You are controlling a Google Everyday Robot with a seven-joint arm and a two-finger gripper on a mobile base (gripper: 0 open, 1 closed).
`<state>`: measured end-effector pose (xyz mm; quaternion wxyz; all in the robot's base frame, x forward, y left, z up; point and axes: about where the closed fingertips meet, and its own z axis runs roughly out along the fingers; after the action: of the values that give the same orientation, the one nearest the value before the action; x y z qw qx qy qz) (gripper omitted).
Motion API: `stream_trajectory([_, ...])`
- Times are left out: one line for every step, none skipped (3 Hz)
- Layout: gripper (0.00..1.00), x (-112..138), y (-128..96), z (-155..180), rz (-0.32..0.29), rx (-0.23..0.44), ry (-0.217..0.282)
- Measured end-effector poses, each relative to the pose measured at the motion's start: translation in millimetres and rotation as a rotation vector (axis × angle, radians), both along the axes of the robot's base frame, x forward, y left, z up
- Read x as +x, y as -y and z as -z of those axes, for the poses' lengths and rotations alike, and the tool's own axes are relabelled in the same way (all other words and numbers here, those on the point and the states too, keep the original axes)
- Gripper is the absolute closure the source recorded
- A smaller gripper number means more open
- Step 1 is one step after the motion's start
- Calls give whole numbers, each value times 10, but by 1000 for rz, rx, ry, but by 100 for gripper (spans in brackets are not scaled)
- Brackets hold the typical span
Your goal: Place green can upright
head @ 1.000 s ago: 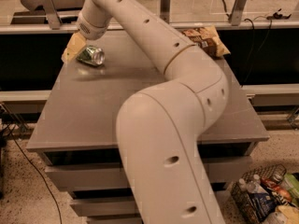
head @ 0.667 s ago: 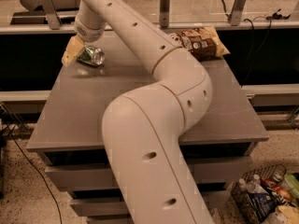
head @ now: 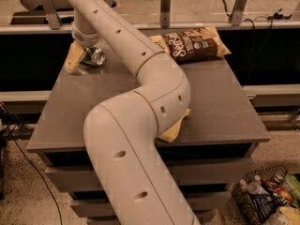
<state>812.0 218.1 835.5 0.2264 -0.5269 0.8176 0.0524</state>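
On the surface's [head: 213, 102] far left corner green can [head: 96, 56] still lies sideways at gripper [head: 86, 53]; only arm [head: 159, 78] has swung. Jaws we cannot tell; uprighting pending.

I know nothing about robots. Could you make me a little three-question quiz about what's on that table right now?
1. True or false: the green can stands upright on the table.
2. Where is the gripper?
A) at the table's near edge
B) at the far left corner, right by the can
C) down by the floor
3. Fill in: the brown snack bag lies along the table's ___ edge (near or far).

Key:
1. False. It is tipped over, with a silver end showing.
2. B.
3. Far.
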Motion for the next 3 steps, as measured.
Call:
stream_trajectory([17,19,20,87,-6,-62,-1])
stream_trajectory([41,30,42,95,-5,-81,0])
stream_trajectory([65,28,43,26,-5,-81,1])
